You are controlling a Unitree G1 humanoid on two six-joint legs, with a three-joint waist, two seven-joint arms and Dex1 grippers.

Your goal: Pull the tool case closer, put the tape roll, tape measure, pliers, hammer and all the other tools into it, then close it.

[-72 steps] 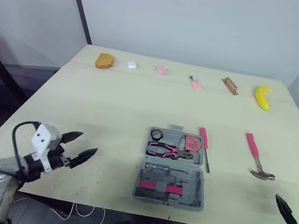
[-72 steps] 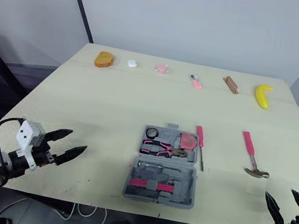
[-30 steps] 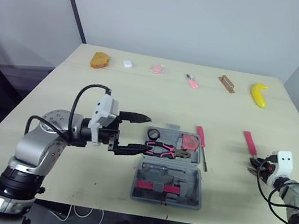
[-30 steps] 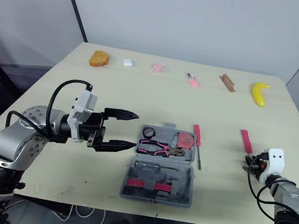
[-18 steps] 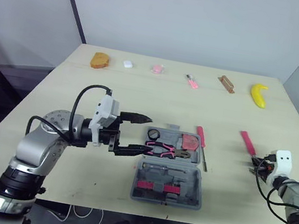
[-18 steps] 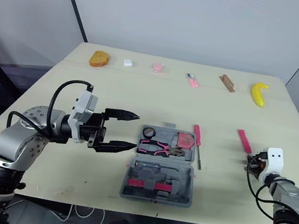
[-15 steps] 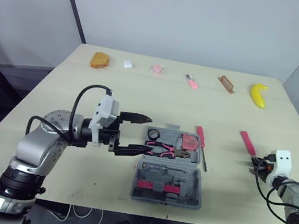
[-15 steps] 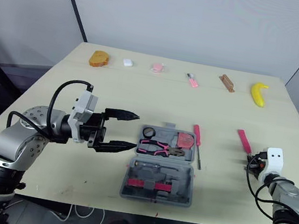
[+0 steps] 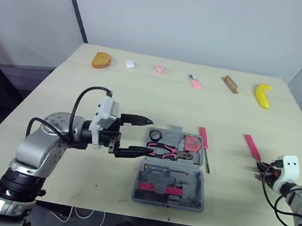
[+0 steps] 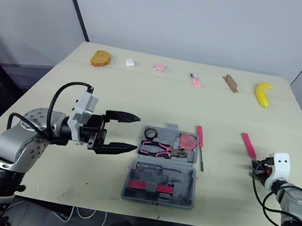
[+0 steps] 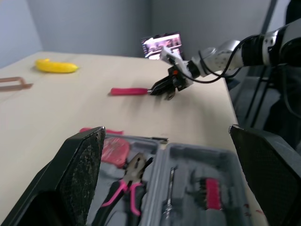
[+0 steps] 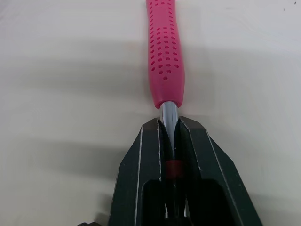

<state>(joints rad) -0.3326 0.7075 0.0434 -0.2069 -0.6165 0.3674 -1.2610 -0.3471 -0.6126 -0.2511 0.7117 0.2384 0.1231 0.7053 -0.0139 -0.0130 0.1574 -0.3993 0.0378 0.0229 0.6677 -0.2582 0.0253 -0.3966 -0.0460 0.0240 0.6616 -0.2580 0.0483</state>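
Note:
The grey tool case (image 9: 138, 180) lies open at the table's front centre. Its far half holds a black tape roll (image 9: 156, 135), pink-handled pliers (image 9: 169, 151) and a pink tape measure (image 9: 194, 144). A pink screwdriver (image 9: 205, 144) lies on the table just right of the case. My left gripper (image 9: 146, 136) hovers open at the case's left edge, its fingertips pointing at it. To the right lies the pink-handled hammer (image 9: 251, 146). My right gripper (image 12: 169, 129) is shut on the hammer's metal shaft just below the grip.
Along the far edge sit an orange bread-like lump (image 9: 101, 60), a small white block (image 9: 130, 63), a pink item (image 9: 159, 68), a small pink tool (image 9: 195, 83), a brown block (image 9: 231, 84) and a banana (image 9: 263, 96). Bare tabletop surrounds the case.
My right gripper's fingers have closed on the hammer's shaft, and the hammer with the gripper has shifted slightly right and nearer. The left gripper has risen and moved across, still open, to beside the case.

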